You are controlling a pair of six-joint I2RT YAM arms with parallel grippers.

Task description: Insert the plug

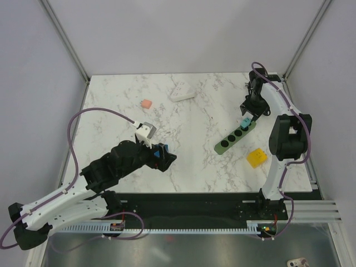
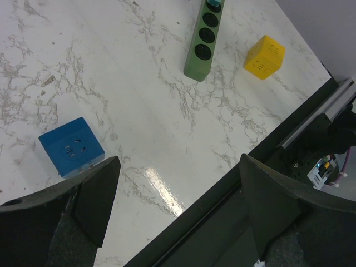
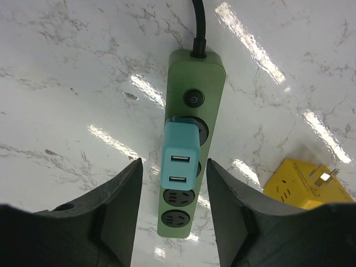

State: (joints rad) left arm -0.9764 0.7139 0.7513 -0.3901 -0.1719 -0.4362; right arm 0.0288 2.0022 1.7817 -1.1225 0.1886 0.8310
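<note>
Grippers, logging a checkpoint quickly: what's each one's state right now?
Left gripper: open, empty.
Right gripper: closing, straddling the light-blue adapter, not touching it.

I see a white counter veined grey, a green power strip, a bright-blue plug, a yellow block, a pink block.

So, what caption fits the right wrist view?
Closing right gripper straddles a teal USB adapter on the green power strip; yellow block beside.
</note>
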